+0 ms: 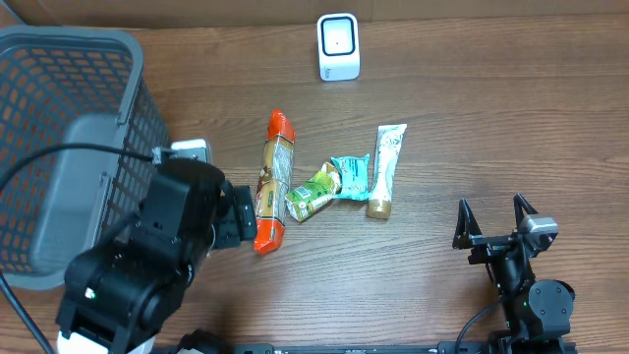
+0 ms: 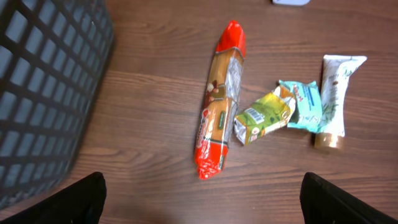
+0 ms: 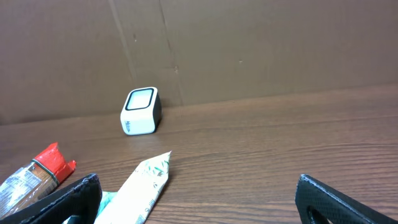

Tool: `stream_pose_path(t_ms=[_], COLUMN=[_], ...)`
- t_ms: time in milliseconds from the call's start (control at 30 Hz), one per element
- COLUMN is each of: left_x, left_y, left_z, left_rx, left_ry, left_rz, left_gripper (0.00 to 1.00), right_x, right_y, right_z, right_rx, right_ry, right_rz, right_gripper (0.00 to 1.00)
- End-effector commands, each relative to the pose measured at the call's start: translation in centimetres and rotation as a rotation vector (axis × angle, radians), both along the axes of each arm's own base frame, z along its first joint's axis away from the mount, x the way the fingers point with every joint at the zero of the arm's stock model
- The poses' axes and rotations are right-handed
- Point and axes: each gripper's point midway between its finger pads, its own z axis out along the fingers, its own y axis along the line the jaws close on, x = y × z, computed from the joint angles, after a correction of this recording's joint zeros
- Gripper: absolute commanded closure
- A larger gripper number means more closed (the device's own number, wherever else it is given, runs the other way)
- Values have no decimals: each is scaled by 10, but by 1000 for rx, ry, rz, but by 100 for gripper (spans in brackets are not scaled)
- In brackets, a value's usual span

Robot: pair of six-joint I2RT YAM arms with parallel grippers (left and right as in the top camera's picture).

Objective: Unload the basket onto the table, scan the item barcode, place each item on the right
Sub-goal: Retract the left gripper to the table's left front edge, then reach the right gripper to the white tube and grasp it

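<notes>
Left end effector: fingers spread, empty, above the desk. Biscuit pack lies flat just ahead, with the carton just beside it. Risk: an off-centre closure could drag the carton or let the glossy pack slip short of the scanner. Right end effector: spread, empty.

The long packet lies on the surface just ahead of the left hand. The basket stands to that hand's left. The carton, sachet and tube lie in turn to its right. The scanner sits far ahead. The right hand is well apart, with the tube ahead-left of it.
</notes>
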Motion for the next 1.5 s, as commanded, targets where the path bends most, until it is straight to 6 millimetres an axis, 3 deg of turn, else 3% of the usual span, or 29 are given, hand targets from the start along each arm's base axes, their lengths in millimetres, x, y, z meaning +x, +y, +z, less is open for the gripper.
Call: stream_pose_path(t_ms=[0, 233, 300, 367, 667, 1033, 1467], left_x=[-7, -17, -18, -18, -17, -19, -19], left_y=[-6, -28, -27, -27, -28, -27, -27], left_z=[-8, -3, -4, -5, -7, -9, -9], left_rx=[-21, -50, -46, -45, -44, -41, -41], left_ry=[-20, -121, -123, -119, -111, -100, -100], left_rz=[-69, -308, -303, -304, -304, -304, -304], left_gripper=[11, 13, 11, 0, 0, 0, 0], right_x=[0, 0, 0, 0, -2, -10, -17], right_y=[1, 1, 1, 1, 13, 33, 39], right_z=[-2, -2, -2, -2, 0, 5, 43], right_rx=[4, 4, 4, 4, 153, 160, 221], right_ry=[-4, -4, -4, -4, 17, 40, 158], right_rz=[2, 2, 3, 3, 73, 191, 217], right_gripper=[0, 0, 0, 0, 0, 0, 0])
